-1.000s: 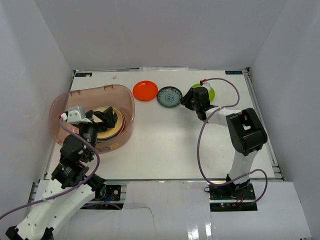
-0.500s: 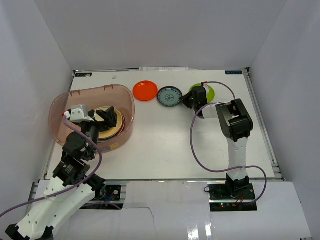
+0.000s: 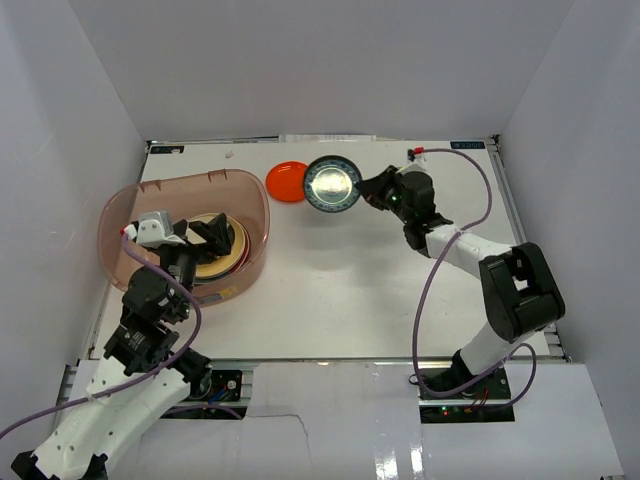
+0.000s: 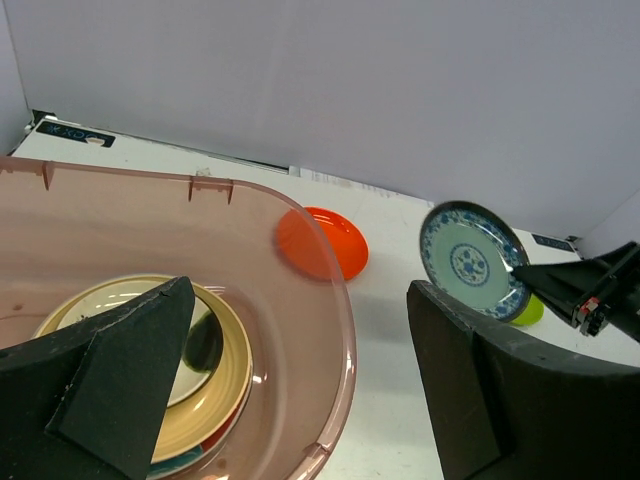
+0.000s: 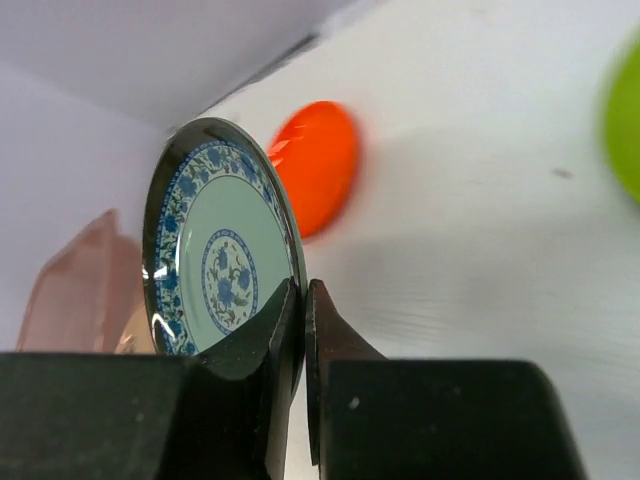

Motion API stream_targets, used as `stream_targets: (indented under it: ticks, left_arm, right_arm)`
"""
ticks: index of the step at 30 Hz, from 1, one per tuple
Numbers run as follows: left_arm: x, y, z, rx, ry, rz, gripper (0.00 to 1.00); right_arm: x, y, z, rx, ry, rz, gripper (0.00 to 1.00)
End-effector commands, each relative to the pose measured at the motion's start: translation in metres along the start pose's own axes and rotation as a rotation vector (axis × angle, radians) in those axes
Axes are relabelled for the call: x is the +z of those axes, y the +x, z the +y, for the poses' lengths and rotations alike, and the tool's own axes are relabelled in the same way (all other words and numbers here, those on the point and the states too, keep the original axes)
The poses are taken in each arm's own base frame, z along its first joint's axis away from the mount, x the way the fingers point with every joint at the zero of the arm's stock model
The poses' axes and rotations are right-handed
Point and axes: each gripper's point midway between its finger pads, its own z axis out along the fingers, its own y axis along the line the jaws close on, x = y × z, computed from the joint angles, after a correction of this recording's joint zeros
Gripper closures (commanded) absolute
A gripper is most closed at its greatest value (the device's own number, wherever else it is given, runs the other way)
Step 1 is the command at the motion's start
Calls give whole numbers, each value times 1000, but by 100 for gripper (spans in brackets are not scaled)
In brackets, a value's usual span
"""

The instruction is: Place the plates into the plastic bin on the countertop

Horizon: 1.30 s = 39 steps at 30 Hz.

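Table (image 3: 330, 290) carried the plastic bin (image 3: 110, 235) at left, w/ a stack of plates (image 3: 215, 262) inside & the left pincer (image 3: 213, 232) spread wide, empty, over it: collision risk on delivery. Blue-patterned plate (image 3: 332, 183) hung over the table's far part, just beside the orange plate (image 3: 285, 180). It was tilted steeply, face up and toward the front; round, so no long axis. Right pincer (image 5: 305, 300) was clamped on its rim only, a thin hold that could pivot or slip.

You have plain white walls (image 3: 320, 60) on three sides. At their foot you see a small dark label (image 3: 165, 149) at the far left, a second label (image 3: 468, 146) at the far right, and a metal rail (image 3: 511, 200) running down the right side.
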Motion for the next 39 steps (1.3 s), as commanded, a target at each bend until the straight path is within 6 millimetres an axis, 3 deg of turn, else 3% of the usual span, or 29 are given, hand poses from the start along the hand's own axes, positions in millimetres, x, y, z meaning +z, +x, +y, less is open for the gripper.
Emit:
stream_targets:
  ticks: [1,3,4,7,9,10,11,12,13,14,15,17,18,19,20,21,23,29,31,32,35,37,39]
  left_arm:
    - [-3,-7,5,-6,-16,-24,2]
    - [-3,-7,8,-3,-28,-27,2]
    - [-4,-8,8,-4,-30,-30,2]
    - [-9,-15,9,-13,-11,-64,2]
    - [-12,-21,10,-20,-6,-90,2]
    - [-13,-20,12,-14,-7,-93,2]
    - [-13,-21,11,-14,-5,-98,2]
    - [-13,-22,11,-11,-3,-99,2]
    - [-13,-21,11,-5,-1,-97,2]
    - [-13,-21,10,-3,7,-96,2]
    - [-12,-20,9,1,9,-92,2]
    - [-12,-21,9,2,13,-95,2]
    - [-12,-21,9,3,11,-94,2]
    - [-13,-22,9,5,10,-100,2]
    - [-13,-22,10,8,7,-100,2]
    - [-14,-24,13,5,-8,-108,2]
    - [-16,-27,16,-4,-18,-120,2]
    - [-15,-26,14,-8,-9,-115,2]
    - [-15,-25,14,-10,-8,-112,2]
    - [-15,-25,14,-10,-9,-114,2]
    - [-15,-24,14,-11,-8,-111,2]
    - [-15,-24,13,-13,-4,-111,2]
    - [-14,-24,12,-11,-3,-109,2]
  right_arm:
    - [-5,2,111,-167,-274,37,92]
    - [-1,12,137,-238,-313,57,92]
    - [5,24,160,-256,-346,78,92]
    - [17,52,200,-293,-427,138,92]
    - [23,67,217,-310,-454,161,92]
    - [31,91,220,-314,-462,207,92]
    - [32,89,241,-321,-500,203,92]
    - [36,97,247,-332,-506,212,92]
    - [44,123,247,-347,-500,252,92]
    - [47,123,264,-356,-517,253,92]
    - [54,148,262,-382,-513,291,92]
    - [59,154,280,-408,-522,293,92]
    - [62,178,280,-446,-522,321,92]
    - [65,182,283,-461,-516,319,92]
    - [64,177,302,-471,-541,294,91]
    - [67,201,296,-509,-530,332,91]
    - [69,213,303,-541,-520,328,90]
    - [79,242,298,-539,-514,347,88]
    - [80,240,304,-525,-522,343,83]
    - [79,239,305,-523,-525,341,68]
    - [71,211,323,-528,-543,281,53]
    - [67,202,320,-529,-544,268,51]
    - [59,174,325,-519,-549,228,51]
